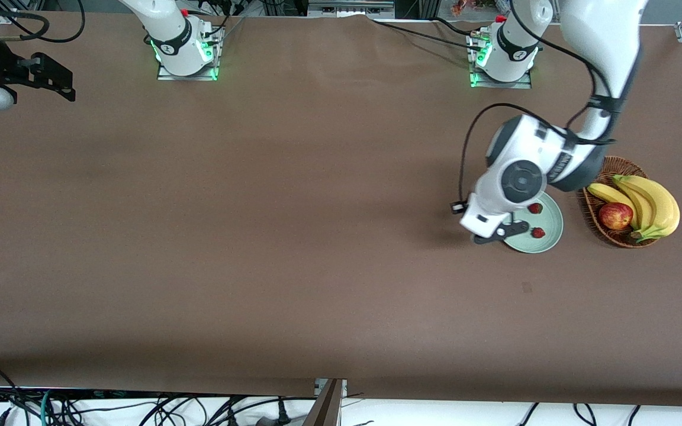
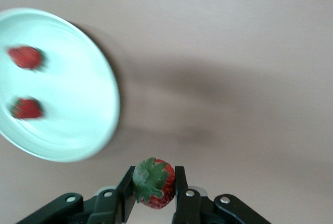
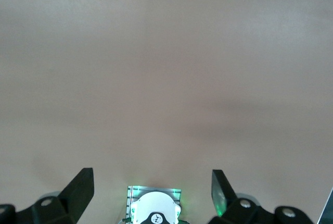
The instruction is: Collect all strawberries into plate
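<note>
The left gripper (image 2: 155, 187) pinches the last of three strawberries (image 2: 154, 183) between its fingers, the berry's green cap turned toward the wrist camera, over bare table just beside the rim of the pale green plate (image 1: 554, 234). Two strawberries already lie on the plate: one (image 1: 534, 208) toward the robots' bases, the other (image 1: 537, 232) nearer the front camera, the pair apart from each other. In the front view the left gripper (image 1: 504, 232) hangs at the plate's edge on the side toward the right arm's end of the table, its wrist hiding part of the plate.

The step in hand appears to be the carry of the third berry. The next move calls for a short shift over the plate, a lowering toward open plate surface clear of the two berries there, and a release low enough that the fruit does not roll off the shallow rim.

The right gripper (image 3: 152, 187) waits with its fingers spread wide and empty, over bare table at the right arm's end. A wicker basket (image 1: 592, 214) with bananas (image 1: 649, 201) and an apple (image 1: 615, 215) stands beside the plate, no part of the job.
</note>
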Robot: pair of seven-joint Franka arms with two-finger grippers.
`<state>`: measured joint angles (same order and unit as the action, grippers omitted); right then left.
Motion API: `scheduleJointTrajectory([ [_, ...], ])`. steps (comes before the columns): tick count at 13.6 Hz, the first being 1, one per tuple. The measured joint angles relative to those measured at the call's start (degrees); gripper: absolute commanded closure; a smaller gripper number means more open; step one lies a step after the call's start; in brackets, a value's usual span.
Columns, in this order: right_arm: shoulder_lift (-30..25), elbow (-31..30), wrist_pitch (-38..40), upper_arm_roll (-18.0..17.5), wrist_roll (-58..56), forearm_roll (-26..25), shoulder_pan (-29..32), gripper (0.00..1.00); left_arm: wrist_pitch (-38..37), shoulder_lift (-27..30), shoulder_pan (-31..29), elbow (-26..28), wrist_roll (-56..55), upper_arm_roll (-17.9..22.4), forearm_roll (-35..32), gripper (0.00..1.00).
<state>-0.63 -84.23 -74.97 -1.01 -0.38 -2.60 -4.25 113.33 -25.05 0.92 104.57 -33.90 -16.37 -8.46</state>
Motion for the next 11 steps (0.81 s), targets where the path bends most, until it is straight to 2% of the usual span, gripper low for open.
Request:
scheduleJointTrajectory([
  [3, 0.8, 0.1, 0.0, -0.6, 0.0, 0.0, 0.0, 0.00, -0.1, -0.9, -4.7, 2.5, 4.6, 0.0, -7.5, 1.00],
  [5, 1.2, 0.2, 0.0, -1.1, 0.0, 0.0, -0.1, 0.00, 0.0, -2.7, -6.1, 3.3, 7.5, -0.1, -8.4, 0.99],
  [7, 1.3, 0.2, -0.1, -1.1, 0.0, 0.0, -0.1, 0.00, 0.4, -4.8, -7.9, 3.4, 10.6, -0.1, -8.4, 0.93],
  [8, 1.4, 0.3, -0.1, -1.1, 0.0, -0.1, -0.1, 0.00, 1.1, -5.6, -8.8, 3.4, 11.5, -0.1, -8.4, 0.80],
  [10, 1.6, 0.3, -0.1, -1.1, 0.0, -0.2, 0.0, 0.00, 1.9, -6.8, -9.7, 3.5, 12.4, -0.1, -8.4, 0.00],
  [11, 1.7, 0.3, -0.1, -1.1, 0.0, -0.3, 0.0, 0.00, 2.1, -7.0, -9.8, 3.4, 12.5, -0.2, -8.4, 0.00],
])
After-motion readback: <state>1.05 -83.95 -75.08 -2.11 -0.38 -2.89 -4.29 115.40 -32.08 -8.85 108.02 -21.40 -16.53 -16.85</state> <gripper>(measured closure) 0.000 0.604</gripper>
